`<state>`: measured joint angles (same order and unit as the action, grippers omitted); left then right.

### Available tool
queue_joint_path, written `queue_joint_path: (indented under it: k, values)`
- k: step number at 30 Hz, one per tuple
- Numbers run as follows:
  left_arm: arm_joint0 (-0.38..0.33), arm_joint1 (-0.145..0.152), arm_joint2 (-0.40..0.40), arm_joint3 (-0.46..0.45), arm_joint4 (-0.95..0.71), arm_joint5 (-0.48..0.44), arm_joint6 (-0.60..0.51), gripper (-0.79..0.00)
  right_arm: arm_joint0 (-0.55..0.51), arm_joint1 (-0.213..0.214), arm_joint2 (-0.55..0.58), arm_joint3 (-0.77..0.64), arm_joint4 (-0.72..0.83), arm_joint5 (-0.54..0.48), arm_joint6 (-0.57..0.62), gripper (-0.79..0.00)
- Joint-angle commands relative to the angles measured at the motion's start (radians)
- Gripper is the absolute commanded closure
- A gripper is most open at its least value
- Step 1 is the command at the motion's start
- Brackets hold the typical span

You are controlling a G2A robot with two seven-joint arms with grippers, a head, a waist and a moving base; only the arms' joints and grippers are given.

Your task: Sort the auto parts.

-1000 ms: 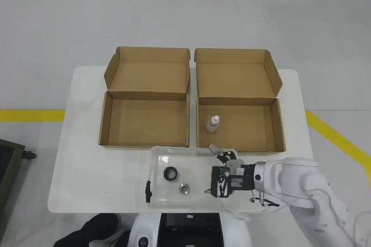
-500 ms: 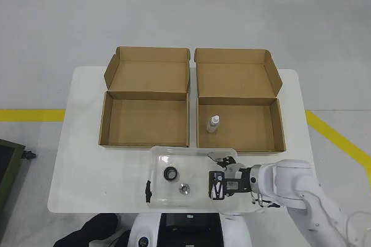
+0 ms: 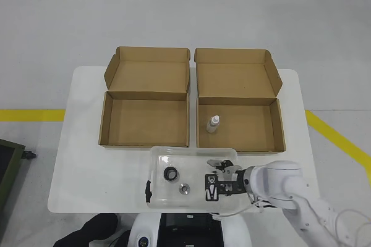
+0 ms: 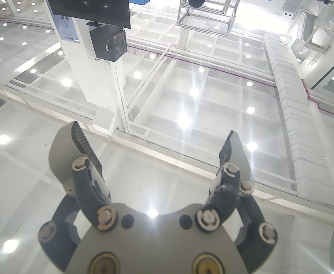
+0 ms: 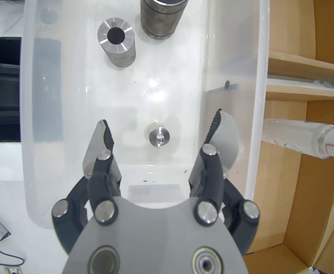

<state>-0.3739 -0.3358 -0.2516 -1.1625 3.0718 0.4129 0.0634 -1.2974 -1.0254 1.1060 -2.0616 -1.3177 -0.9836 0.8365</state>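
A clear plastic bin (image 3: 173,149) stands at the table's front edge. It holds a dark ribbed bearing sleeve (image 5: 162,4) (image 3: 170,175), a silver bushing (image 5: 116,41) (image 3: 185,188) and a small silver stud (image 5: 159,137). My right gripper (image 5: 161,128) (image 3: 209,186) hangs open above the bin's right end. Its fingers stand on either side of the stud, above it, without touching it. My left gripper (image 4: 154,136) is open with nothing in it and points up at a ceiling.
Two open cardboard boxes stand behind the bin, the left one (image 3: 145,120) bare inside. The right box (image 3: 260,126) holds a small clear bottle (image 3: 214,123) (image 5: 301,138). The bin wall (image 5: 259,86) stands below and beside one right finger.
My right gripper has come down over the bin's right end. The parts and the boxes have not moved.
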Motion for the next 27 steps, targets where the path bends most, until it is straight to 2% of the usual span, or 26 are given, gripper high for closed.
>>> queue_joint_path:
  k: [1, 18, 21, 27]
  values:
    - [0.000, 0.000, 0.000, 0.000, 0.000, 0.000, 0.000, -0.785, 0.007, 0.002, -0.015, 0.004, -0.017, 0.003, 0.003, -0.533]
    - [0.000, 0.000, 0.000, 0.000, 0.000, 0.000, 0.000, -0.785, 0.102, 0.015, -0.173, 0.044, -0.143, 0.063, 0.063, -0.437]
    - [0.000, 0.000, 0.000, 0.000, 0.000, 0.000, 0.000, -0.785, 0.118, 0.020, -0.201, 0.051, -0.159, 0.074, 0.074, -0.391]
    - [0.000, 0.000, 0.000, 0.000, 0.000, 0.000, 0.000, -0.785, 0.149, 0.031, -0.245, 0.066, -0.147, 0.098, 0.098, -0.379]
